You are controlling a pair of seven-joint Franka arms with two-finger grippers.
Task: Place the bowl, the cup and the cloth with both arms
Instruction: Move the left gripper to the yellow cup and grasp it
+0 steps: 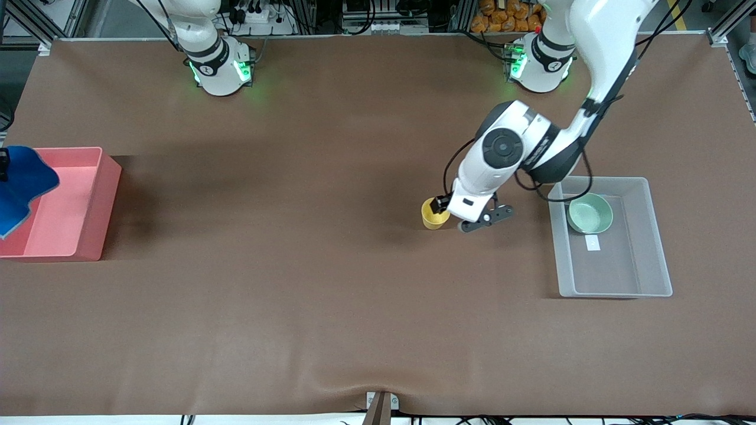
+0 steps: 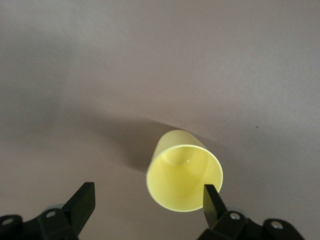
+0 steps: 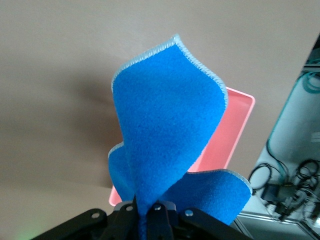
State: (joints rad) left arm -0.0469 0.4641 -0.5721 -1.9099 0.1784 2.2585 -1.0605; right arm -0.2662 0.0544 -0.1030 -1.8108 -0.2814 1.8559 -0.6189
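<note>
The yellow cup [image 1: 434,215] stands upright on the brown table, toward the right arm's end from the clear tray. My left gripper [image 1: 444,208] is right over it and open. In the left wrist view the cup [image 2: 184,170] lies off centre in the left gripper [image 2: 147,200], with one fingertip [image 2: 211,196] at its rim. The mint green bowl [image 1: 589,213] sits in the clear tray [image 1: 614,291]. My right gripper [image 3: 149,214] is shut on the blue cloth [image 3: 167,125], which hangs over the pink bin [image 3: 235,125]. In the front view the cloth [image 1: 18,183] shows at the frame's edge.
The pink bin [image 1: 80,203] stands at the right arm's end of the table. A small white label [image 1: 592,242] lies in the clear tray, nearer to the front camera than the bowl. Cables and gear lie past the table edge by the robot bases.
</note>
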